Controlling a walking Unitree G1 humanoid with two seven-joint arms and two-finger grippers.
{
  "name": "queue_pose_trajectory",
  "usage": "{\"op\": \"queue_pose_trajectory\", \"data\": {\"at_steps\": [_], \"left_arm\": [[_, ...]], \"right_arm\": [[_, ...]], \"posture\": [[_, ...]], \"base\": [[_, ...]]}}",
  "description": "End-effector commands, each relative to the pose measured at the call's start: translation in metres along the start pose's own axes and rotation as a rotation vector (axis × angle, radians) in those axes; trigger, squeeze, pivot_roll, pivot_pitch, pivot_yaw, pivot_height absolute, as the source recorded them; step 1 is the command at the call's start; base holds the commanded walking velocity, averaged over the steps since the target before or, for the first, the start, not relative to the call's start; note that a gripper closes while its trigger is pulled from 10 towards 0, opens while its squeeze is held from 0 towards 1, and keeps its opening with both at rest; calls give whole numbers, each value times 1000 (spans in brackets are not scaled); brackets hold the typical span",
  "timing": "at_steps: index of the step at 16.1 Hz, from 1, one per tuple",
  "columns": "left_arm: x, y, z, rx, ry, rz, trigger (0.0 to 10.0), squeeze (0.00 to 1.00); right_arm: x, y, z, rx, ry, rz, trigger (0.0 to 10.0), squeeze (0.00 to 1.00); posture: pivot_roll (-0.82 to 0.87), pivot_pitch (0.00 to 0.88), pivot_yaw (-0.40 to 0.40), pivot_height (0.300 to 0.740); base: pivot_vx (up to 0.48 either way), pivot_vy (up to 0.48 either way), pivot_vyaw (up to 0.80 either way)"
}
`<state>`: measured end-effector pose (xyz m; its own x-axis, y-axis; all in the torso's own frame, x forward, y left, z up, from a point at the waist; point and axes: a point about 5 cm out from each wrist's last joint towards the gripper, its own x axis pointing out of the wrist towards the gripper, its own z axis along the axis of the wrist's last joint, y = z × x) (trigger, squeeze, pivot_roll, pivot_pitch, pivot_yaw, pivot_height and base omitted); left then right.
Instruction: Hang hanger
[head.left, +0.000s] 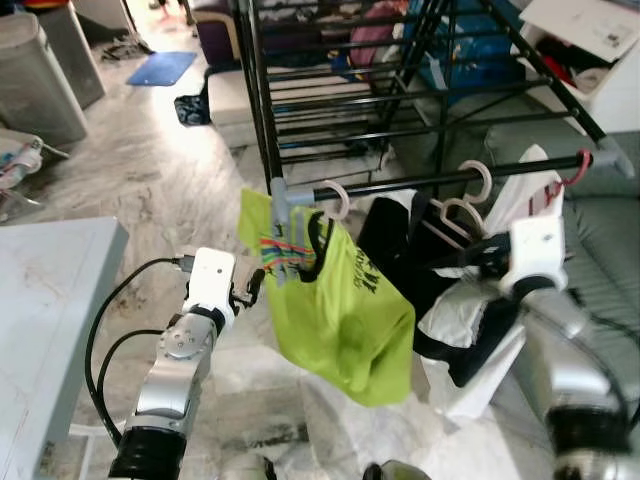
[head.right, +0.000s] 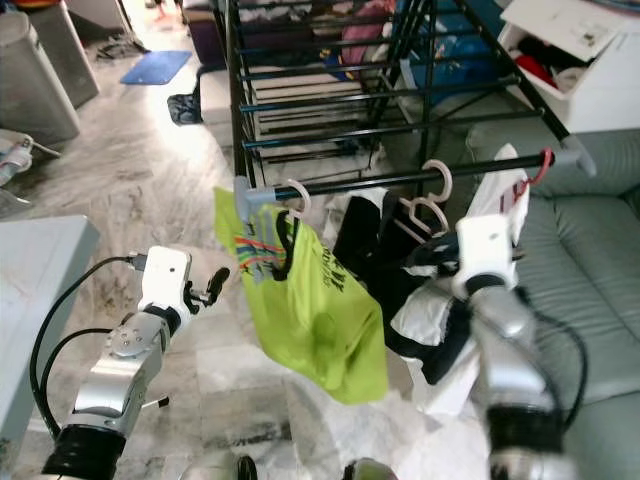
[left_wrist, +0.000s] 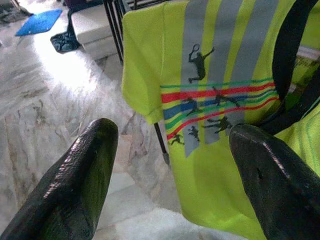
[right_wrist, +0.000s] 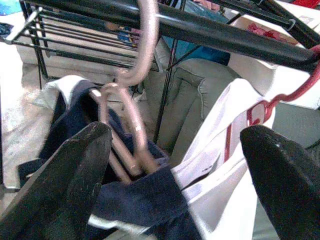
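Observation:
A black rail of the drying rack carries three hangers. At its left end a lime green shirt hangs on a pink hanger. A navy garment hangs mid-rail on another pink hanger, its hook over the rail. Further right, a white garment hangs on a red hanger. My left gripper is open, just left of the green shirt's sleeve, holding nothing. My right gripper is open below the rail, facing the pink hanger and navy garment, holding nothing.
A grey sofa lies behind and right of the rack. A grey table stands at my left. A grey bin and a blue mat are at the far left on the marble floor. A white box sits at the far right.

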<state>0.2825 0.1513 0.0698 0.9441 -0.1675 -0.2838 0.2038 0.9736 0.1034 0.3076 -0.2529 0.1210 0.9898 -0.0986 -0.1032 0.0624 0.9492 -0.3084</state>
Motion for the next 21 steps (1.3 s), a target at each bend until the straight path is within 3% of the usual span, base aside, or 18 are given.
{"op": "queue_pose_trajectory", "data": {"at_steps": [1,3,7,8,9,10,16,21], "left_arm": [[-1,1,4,13,-6,-6,10000,0],[-6,5,3,19,2,-10,10000,0],[-15,11,2,44,19,-19,10000,0],[-17,13,2,51,22,-22,10000,0],[-17,13,3,52,22,-23,10000,0],[-17,13,3,55,22,-25,10000,0],[-21,16,5,69,41,-40,10000,0],[-20,15,5,74,50,-54,10000,0]], "right_arm": [[3,-4,-5,12,35,16,10000,0],[15,-9,-8,-22,78,82,10000,0],[28,-9,-13,-5,139,185,10000,0],[32,-10,-12,7,142,207,4510,0],[33,-10,-11,4,141,218,1647,0],[35,-10,-10,4,142,229,0,0],[49,-20,7,-45,140,306,0,0],[51,-16,6,-59,177,385,0,0]], "posture": [[8,42,51,740],[31,65,58,740],[66,90,75,740],[80,98,80,740],[80,98,80,740],[84,101,82,740],[99,100,84,740],[103,94,82,740]], "base": [[0,0,0],[0,0,0],[0,0,0],[0,0,0],[0,0,0],[0,0,0],[0,0,0],[0,0,0]]}}
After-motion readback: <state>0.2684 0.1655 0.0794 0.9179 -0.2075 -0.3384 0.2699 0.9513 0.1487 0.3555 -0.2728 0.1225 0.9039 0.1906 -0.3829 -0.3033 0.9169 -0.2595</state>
